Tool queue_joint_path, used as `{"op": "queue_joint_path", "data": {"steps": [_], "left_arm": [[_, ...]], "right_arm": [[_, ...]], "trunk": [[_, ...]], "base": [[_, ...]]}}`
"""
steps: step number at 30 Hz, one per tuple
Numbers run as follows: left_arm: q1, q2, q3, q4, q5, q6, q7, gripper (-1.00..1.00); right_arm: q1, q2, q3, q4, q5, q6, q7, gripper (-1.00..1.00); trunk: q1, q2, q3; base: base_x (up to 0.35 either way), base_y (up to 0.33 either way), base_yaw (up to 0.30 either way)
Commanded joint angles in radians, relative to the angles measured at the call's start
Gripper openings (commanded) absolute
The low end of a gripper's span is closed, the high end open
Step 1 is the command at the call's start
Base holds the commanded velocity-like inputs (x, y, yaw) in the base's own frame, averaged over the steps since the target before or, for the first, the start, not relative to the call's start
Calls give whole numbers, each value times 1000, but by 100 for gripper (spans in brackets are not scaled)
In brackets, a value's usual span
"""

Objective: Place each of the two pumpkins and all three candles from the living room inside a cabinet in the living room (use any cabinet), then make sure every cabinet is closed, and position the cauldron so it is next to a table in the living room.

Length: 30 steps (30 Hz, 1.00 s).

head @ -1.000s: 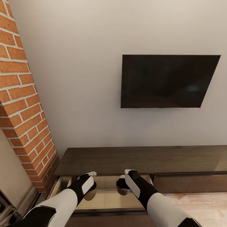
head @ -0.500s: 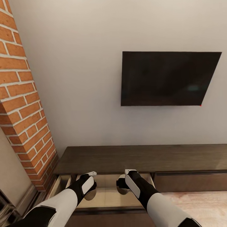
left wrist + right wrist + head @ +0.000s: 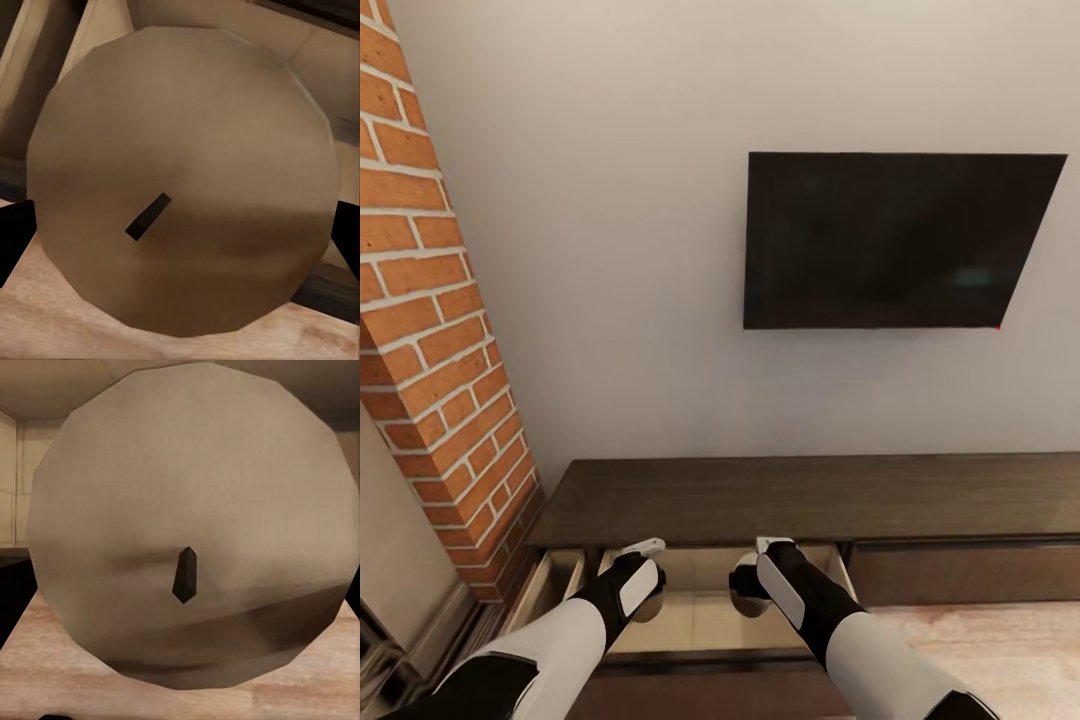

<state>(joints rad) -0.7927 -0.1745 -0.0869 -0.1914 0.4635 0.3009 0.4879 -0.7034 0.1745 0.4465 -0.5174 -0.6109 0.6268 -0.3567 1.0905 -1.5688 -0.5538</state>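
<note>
A: What did the head view give you?

B: Both arms reached forward and down over the cabinet (image 3: pixel 800 500), whose left drawer stood pulled out with its pale inside showing. The left gripper (image 3: pixel 643 550) and the right gripper (image 3: pixel 765 548) hung side by side above that open drawer. A dark television (image 3: pixel 895 240) hung on the wall above, with a brick column (image 3: pixel 430 330) at the left. From there the candles were mostly hidden under the wrists.

A: And the left wrist view?

B: It looked straight down onto the flat top of a candle (image 3: pixel 184 180), its dark wick slanted across the centre, so the candle's long axis ran along the line of the gripper. Black fingertips (image 3: pixel 15 236) showed at both sides of it, closed against it. Beige drawer walls lay behind.

A: The right wrist view?

B: Much the same: a second candle (image 3: pixel 191 521) seen end-on, wick towards the camera, axis again along the gripper. A dark finger (image 3: pixel 13 592) showed at one edge, pressed to the candle's side; I couldn't make out the other. The light wooden floor (image 3: pixel 60 675) lay beyond.
</note>
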Motion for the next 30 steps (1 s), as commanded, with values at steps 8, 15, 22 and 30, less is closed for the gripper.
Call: {"op": "queue_joint_path", "data": {"steps": [8, 15, 22, 30], "left_arm": [[0, 0, -10, -2, 6, -6, 6, -100], [0, 0, -10, -2, 6, -7, 6, -100], [1, 0, -10, -2, 6, -10, 6, -100], [3, 0, -10, -2, -16, -12, 5, -100]], "right_arm": [[-1, 0, 3, -1, -7, 2, -8, -100], [-1, 0, 4, -1, -7, 2, -8, -100], [-1, 0, 4, -1, -7, -3, -8, -100], [1, 0, 4, -1, -7, -46, -7, -100]], "trunk": [[31, -57, -26], [58, -106, -48], [84, -155, -70], [115, -211, -95]], "base": [[0, 0, 0], [0, 0, 0], [0, 0, 0], [0, 0, 0]]}}
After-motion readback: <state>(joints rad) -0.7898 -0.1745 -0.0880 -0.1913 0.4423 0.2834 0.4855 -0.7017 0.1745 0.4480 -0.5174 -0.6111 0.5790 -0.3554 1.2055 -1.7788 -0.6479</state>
